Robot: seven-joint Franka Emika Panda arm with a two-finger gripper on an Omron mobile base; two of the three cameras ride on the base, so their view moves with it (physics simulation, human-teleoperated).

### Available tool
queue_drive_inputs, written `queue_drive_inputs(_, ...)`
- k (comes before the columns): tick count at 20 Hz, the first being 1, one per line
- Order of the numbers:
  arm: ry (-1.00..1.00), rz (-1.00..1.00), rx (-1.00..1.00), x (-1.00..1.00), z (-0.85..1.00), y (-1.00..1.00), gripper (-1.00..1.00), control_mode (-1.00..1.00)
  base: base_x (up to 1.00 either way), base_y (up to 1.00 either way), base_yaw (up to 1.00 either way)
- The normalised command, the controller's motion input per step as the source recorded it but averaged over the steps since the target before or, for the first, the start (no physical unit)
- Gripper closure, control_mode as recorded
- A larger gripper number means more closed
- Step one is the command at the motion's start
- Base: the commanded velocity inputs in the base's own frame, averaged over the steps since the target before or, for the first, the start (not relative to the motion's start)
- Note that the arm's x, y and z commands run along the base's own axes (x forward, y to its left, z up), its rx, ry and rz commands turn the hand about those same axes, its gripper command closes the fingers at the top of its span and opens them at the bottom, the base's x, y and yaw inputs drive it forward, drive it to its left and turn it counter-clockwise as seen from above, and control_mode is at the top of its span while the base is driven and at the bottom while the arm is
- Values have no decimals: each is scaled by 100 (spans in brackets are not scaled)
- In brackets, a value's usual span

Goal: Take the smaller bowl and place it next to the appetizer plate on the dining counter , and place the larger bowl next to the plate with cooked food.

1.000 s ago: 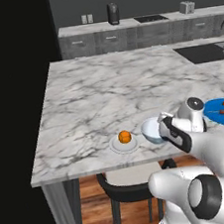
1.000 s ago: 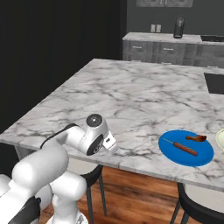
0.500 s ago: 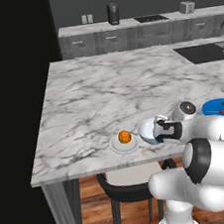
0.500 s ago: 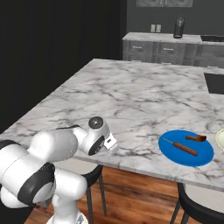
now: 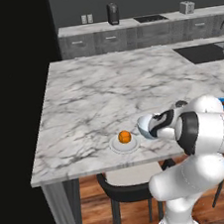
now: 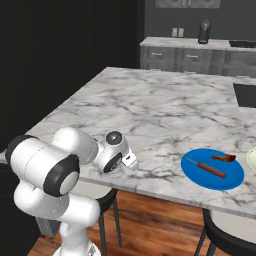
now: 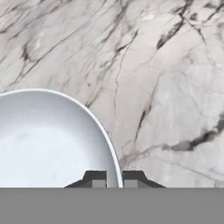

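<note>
Marble of the dining counter (image 5: pixel 96 91) spreads ahead of the gripper (image 7: pixel 114 179), whose two dark fingertips sit close together on either side of the smaller bowl's (image 7: pixel 48 140) rim, pinching it. Bowl and hand are low over the counter's near edge, with the appetizer plate (image 5: pixel 124 144) and its orange ball just beside the bowl, on the side away from the arm. From the right base view the plate with cooked food (image 6: pixel 212 168) lies well apart, off to the gripper's other side, brown strips on blue.
</note>
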Motion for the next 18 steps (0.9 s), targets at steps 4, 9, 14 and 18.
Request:
queue_drive_inputs(4, 0, 0, 0, -6, 37, 0, -100, -100, 0, 0, 0)
queue_drive_inputs(9, 0, 0, -6, -4, 83, -4, -100, -100, 0, 0, 0)
queue_drive_inputs(14, 0, 2, -8, -10, 86, -27, -100, -100, 0, 0, 0)
queue_drive_inputs(18, -10, 13, -6, -61, 89, -13, -100, -100, 0, 0, 0)
